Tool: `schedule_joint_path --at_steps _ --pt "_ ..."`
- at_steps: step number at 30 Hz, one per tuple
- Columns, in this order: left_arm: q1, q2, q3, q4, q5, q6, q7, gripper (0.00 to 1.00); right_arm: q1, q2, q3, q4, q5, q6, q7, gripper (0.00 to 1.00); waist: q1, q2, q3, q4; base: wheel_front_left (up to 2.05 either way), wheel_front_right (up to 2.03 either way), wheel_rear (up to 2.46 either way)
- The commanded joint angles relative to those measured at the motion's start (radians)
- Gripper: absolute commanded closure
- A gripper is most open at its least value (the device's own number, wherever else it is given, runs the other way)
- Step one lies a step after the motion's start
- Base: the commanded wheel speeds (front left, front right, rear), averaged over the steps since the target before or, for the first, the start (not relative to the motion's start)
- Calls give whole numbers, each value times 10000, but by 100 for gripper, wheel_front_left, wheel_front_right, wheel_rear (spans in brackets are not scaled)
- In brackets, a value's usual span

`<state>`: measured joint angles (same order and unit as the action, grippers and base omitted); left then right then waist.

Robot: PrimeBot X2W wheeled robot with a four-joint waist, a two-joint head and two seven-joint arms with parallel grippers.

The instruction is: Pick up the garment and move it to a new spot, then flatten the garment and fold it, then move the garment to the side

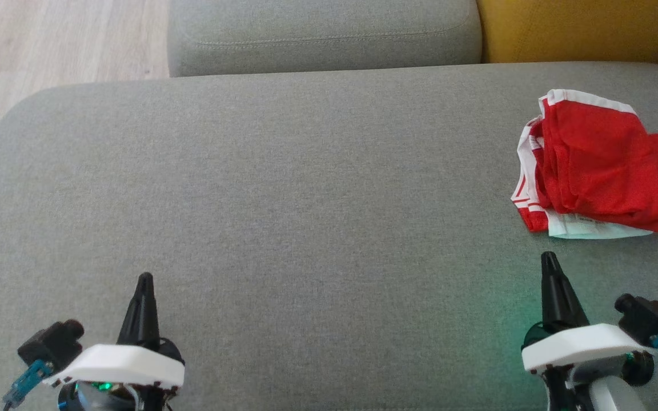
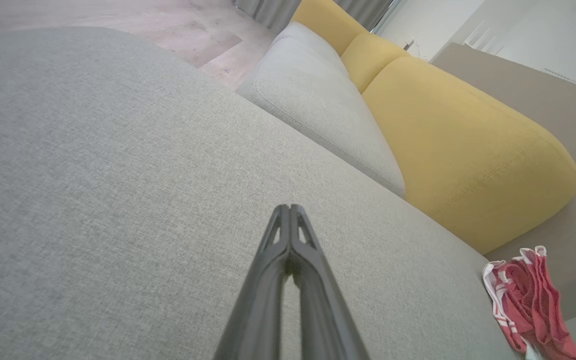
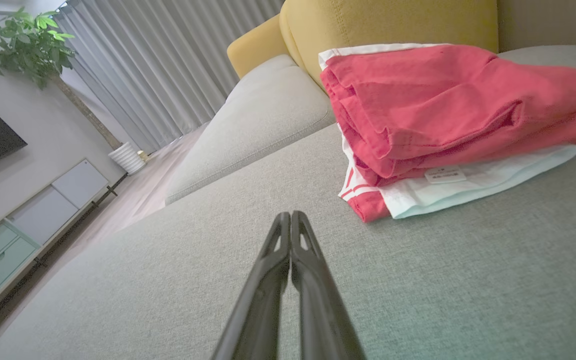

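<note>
The garment [image 1: 597, 165], red with white bands, lies in a loose, part-folded heap on the grey seat [image 1: 306, 188], at the 3 o'clock side of the head view. It sits in front of the yellow cushion [image 1: 580, 28], and its far end runs off that view's edge.

Both arms hover low over the seat, apart from the cloth. The right gripper [image 1: 548, 261] has its fingers pressed together and holds nothing. The left gripper [image 1: 145, 281] is likewise clenched and empty.

From the right gripper the heap's middle lies at about 1 o'clock, and its white under-layer sits near, almost at 12. From the left gripper it lies between 2 and 3 o'clock, well apart across bare seat. The right arm is plainly the nearer.

The heap's long axis runs roughly 9 to 3 o'clock. The banded hem stacks at the 9 o'clock end, and the long near edge faces the right fingers.

My judgement is that any pick-up falls to the right arm. It must first part its fingers, then reach forward toward 12 to 1 o'clock to pinch that near edge
</note>
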<state>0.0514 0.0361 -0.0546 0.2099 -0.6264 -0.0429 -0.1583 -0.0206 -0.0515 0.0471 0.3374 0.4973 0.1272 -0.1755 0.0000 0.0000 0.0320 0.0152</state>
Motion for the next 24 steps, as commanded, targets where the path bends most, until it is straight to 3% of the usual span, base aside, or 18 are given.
schedule_joint_path --at_steps 1,24 --pt "-549 93 176 -267 -257 -56 60 100 -496 -149 -36 -359 327 11 79 100 0 0 -4 -2 0 0 0" --pt "-800 123 517 -118 -2593 -255 684 100 -577 -195 -298 -503 3038 17 664 100 0 0 -73 -38 0 0 0"
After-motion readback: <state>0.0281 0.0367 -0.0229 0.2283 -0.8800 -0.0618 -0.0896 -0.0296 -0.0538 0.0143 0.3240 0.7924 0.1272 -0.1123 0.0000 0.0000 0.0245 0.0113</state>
